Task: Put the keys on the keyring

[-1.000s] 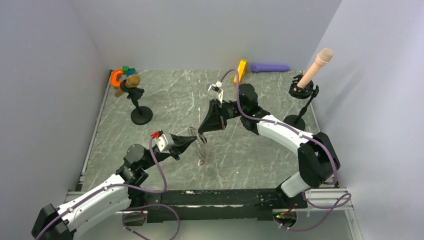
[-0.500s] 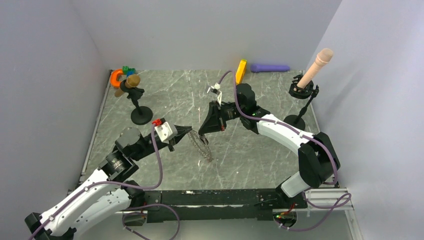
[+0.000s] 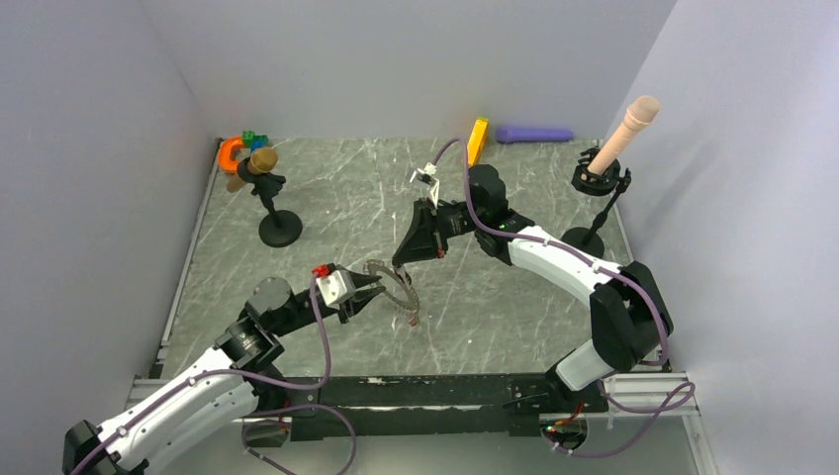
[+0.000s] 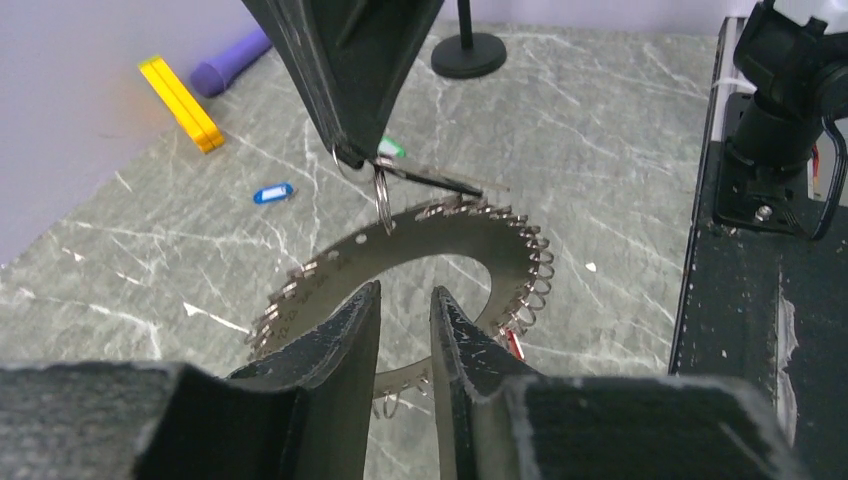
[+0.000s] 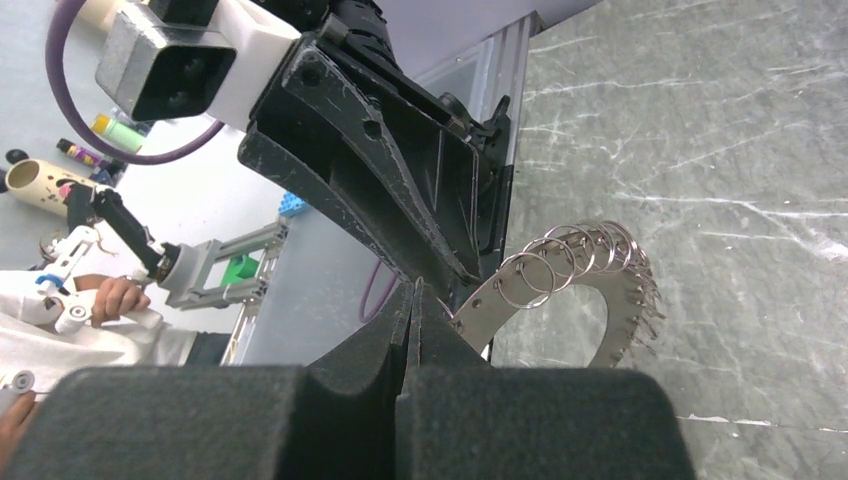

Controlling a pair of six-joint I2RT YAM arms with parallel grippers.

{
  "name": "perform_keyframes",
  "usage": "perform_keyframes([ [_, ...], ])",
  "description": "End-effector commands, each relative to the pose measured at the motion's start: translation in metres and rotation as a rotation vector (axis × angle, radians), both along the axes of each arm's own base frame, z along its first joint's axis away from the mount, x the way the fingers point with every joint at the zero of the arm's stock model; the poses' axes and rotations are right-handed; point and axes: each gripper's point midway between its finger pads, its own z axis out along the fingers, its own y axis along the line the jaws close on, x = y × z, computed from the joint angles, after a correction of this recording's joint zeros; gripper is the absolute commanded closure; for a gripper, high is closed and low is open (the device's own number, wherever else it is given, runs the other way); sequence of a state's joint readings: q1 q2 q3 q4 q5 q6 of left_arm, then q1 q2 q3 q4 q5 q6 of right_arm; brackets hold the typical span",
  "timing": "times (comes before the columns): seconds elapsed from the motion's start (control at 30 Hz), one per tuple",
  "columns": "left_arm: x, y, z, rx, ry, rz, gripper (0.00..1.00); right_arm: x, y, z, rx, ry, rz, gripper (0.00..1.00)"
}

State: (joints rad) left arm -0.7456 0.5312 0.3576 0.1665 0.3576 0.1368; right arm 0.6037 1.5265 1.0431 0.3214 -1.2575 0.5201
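Note:
The keyring [image 3: 394,282] is a flat grey metal loop rimmed with several small split rings. It also shows in the left wrist view [image 4: 480,225] and the right wrist view [image 5: 620,325]. My left gripper [image 3: 372,288] is slightly open around its near band; the band crosses between its fingers [image 4: 355,320]. A red key [image 3: 414,319] hangs from the loop. My right gripper [image 3: 400,263] is shut just above the loop, pinching a small split ring [image 4: 382,195] with a green key [image 4: 392,148] beside its tips. A blue key [image 4: 272,192] lies on the table.
A yellow block [image 3: 479,140] and a purple cylinder [image 3: 534,134] lie at the back wall. A black stand [image 3: 280,230] with a brown head stands at the back left beside an orange horseshoe piece [image 3: 232,151]. A stand with a pink microphone [image 3: 623,134] is at the right.
My left gripper swung toward the back, then came back nearer. The keyring turned from hanging edge-on to lying flatter. The right arm has hardly moved.

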Motion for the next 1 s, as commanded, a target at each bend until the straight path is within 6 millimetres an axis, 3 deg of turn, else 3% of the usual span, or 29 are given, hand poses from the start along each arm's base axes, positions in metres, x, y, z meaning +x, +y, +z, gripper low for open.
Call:
perform_keyframes([
  [0.0, 0.001, -0.008, 0.037, -0.122, -0.087, -0.028, 0.68, 0.001, 0.002, 0.015, 0.048, -0.056, 0.014, 1.0],
  [0.7, 0.014, -0.015, 0.043, -0.154, -0.078, -0.003, 0.73, 0.001, 0.002, 0.015, 0.049, -0.051, 0.018, 1.0],
  [0.87, 0.014, -0.017, 0.042, -0.144, -0.067, -0.01, 0.83, 0.0, 0.001, 0.015, 0.049, -0.048, 0.02, 1.0],
  [0.97, 0.014, -0.017, 0.04, -0.142, -0.062, -0.012, 1.0, 0.0, 0.001, 0.015, 0.05, -0.05, 0.02, 1.0],
])
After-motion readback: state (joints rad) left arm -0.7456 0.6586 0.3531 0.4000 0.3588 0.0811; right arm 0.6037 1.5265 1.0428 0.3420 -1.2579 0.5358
